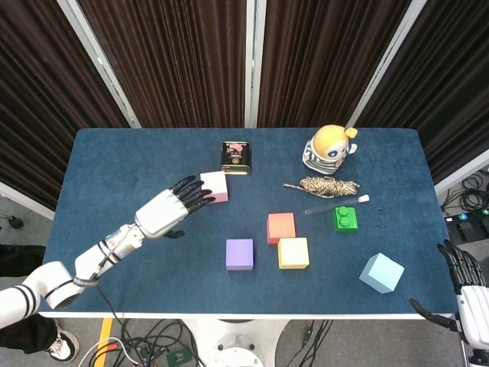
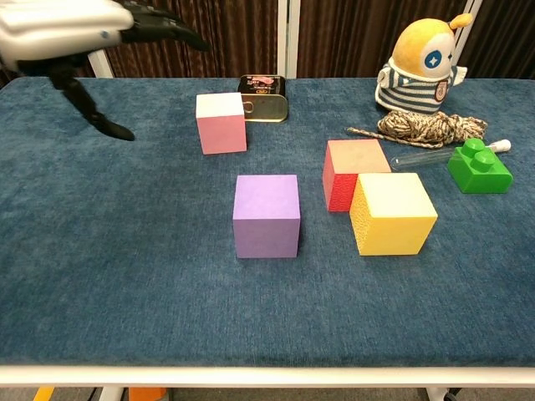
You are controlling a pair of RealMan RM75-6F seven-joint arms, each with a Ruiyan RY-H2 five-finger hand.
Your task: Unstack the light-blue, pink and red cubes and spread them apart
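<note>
- Since the right hand point(image 1: 470, 294) sits off the table's near right corner with fingers apart and nothing in them, it threatens little; a careless sweep back in could only knock the light-blue cube point(image 1: 381, 272), which lies alone near that front edge and might be pushed off.
- While the red cube point(image 1: 281, 227) already rests flat on the table point(image 1: 122, 168), it touches or nearly touches the yellow cube point(image 1: 293, 252), with the purple cube point(image 1: 239, 254) near; any nudge there would crowd them rather than spread them.
- Where the left hand point(image 1: 170, 208) hovers, fingers spread and empty, its fingertips point(image 1: 200, 193) reach just beside the pink cube point(image 1: 214, 186); an off-centre close could tip or skid it.
- Behind the pink cube stands a small tin point(image 1: 235, 157), close enough that a shove away from the robot would drive the cube against it.
</note>
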